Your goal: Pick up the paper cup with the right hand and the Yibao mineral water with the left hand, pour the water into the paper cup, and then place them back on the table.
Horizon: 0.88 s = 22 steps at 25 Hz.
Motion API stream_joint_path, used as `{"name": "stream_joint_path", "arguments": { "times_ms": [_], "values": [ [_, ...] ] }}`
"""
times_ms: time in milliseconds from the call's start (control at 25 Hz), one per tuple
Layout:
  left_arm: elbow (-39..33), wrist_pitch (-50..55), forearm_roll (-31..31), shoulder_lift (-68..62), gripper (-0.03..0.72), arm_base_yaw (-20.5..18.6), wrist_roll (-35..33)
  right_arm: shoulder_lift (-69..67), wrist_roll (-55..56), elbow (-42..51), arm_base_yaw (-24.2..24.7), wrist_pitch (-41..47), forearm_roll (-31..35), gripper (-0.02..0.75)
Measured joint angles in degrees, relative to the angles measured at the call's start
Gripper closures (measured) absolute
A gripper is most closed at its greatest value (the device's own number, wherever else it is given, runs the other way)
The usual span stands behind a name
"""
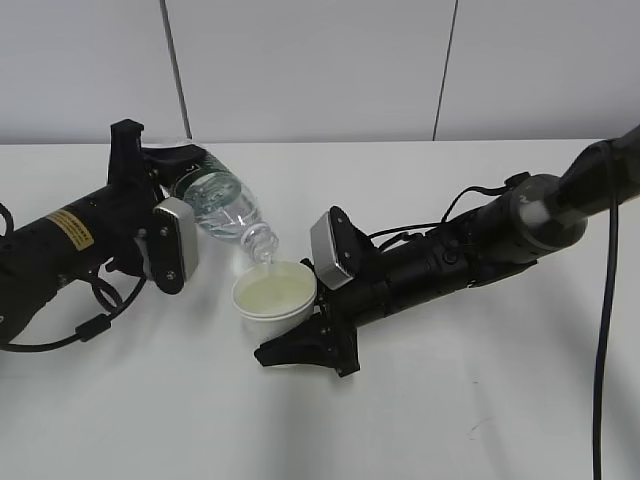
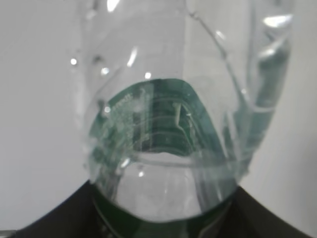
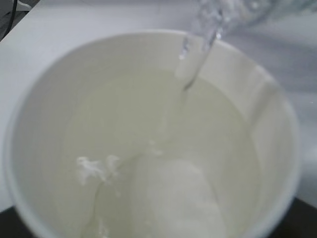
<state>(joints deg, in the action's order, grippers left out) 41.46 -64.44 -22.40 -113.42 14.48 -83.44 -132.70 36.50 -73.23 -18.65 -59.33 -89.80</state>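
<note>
The Yibao mineral water [image 1: 218,203], a clear bottle with a dark green label, lies tilted in my left gripper [image 1: 165,185], which is shut on its body. Its open mouth points down over the paper cup [image 1: 273,292]. A thin stream of water [image 3: 195,59] runs from the mouth into the cup. My right gripper [image 1: 292,318] is shut on the white cup and holds it upright just above the table [image 1: 450,400]. In the right wrist view the paper cup [image 3: 148,148] fills the frame, partly filled with water. The bottle [image 2: 163,148] fills the left wrist view, with black fingers [image 2: 54,218] at the bottom.
The white table spreads on all sides of both arms. A black cable [image 1: 603,330] hangs down at the right edge. Another cable loop [image 1: 95,322] trails under the left arm. A grey panelled wall [image 1: 320,60] stands behind the table.
</note>
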Motion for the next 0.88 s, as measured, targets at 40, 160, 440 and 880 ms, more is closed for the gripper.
{"name": "stream_joint_path", "arguments": {
  "times_ms": [40,160,440,880],
  "values": [
    [0.0,0.0,-0.1,0.0,0.337,0.0,2.7,0.0,0.0,0.0,0.0,0.1,0.1,0.246],
    [0.0,0.0,-0.5,0.0,0.337,0.0,12.1,0.0,0.0,0.0,0.0,0.1,0.7,0.246],
    [-1.6,-0.3,-5.0,0.0,0.337,0.0,35.0,0.0,0.0,-0.1,0.0,0.2,3.2,0.246],
    [-5.3,-0.3,-2.4,0.0,0.337,0.0,75.2,0.0,0.0,-0.1,0.3,3.6,4.0,0.246]
  ]
}}
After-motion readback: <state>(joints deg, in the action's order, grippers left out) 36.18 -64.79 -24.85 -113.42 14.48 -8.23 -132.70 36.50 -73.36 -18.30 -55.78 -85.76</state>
